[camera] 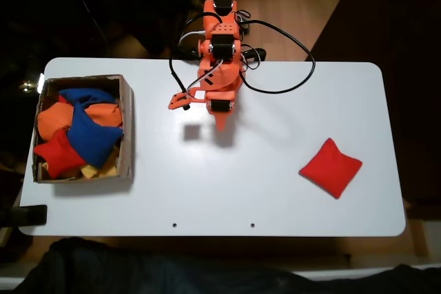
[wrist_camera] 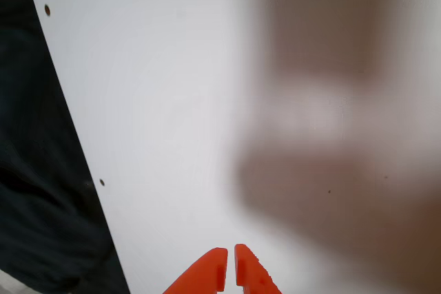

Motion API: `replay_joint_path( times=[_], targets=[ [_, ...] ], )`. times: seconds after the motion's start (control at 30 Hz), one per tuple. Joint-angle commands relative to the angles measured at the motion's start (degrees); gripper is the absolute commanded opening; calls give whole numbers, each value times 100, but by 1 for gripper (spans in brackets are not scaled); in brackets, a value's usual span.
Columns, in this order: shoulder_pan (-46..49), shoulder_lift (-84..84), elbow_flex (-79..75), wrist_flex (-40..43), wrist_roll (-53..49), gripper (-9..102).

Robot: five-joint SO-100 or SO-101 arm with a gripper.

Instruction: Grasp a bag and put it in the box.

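My claw (wrist_camera: 229, 266) is pinched shut on nothing, so next I must open it and reach for the red beanbag (camera: 331, 166).

In the fixed view, the box (camera: 127, 125) sits left, the bag (camera: 331, 166) right, well apart.

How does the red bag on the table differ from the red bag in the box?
The table bag lies alone on the white table; the box bag sits inside the box. The table bag shows fully; the box bag is partly covered by a blue bag. Both are red.
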Motion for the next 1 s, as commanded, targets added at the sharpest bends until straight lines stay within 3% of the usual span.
replay_joint_path(
  times=[0.0,0.97],
  targets=[
    [-26,18,-141,-26,26,0],
    [-378,-1547,-2197,18,62,0]
  ],
)
